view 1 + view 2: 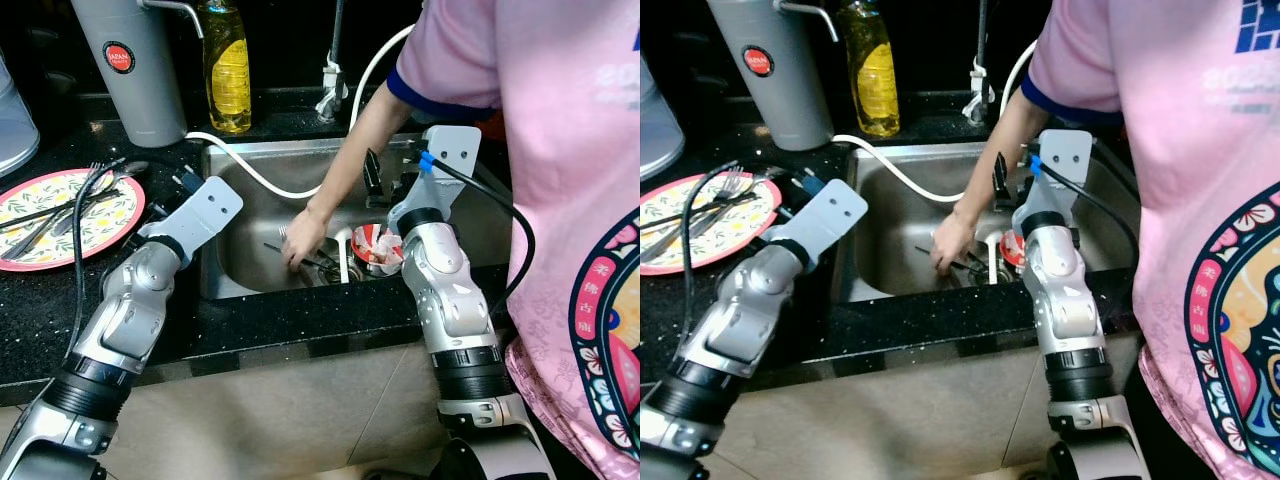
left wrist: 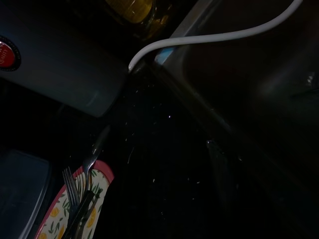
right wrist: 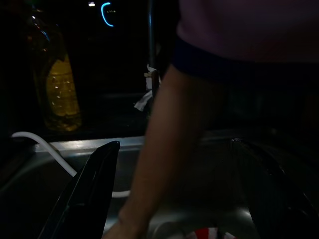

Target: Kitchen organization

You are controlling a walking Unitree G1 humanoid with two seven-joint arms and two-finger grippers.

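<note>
Left eye view: a person's hand reaches into the steel sink near a red-and-white patterned bowl, likely slippery and breakable; grip its rim.

Right wrist view: the right gripper stands wide, empty, above it.

Left wrist view: the left gripper's state I cannot tell; metal forks lie on a floral plate.

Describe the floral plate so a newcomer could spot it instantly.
Start at the steel sink set in the black counter, then look to the counter on the robot's left. The plate lies flat there, below the grey canister. It alone has a pink rim, a lemon-and-leaf pattern, and forks across it.
</note>
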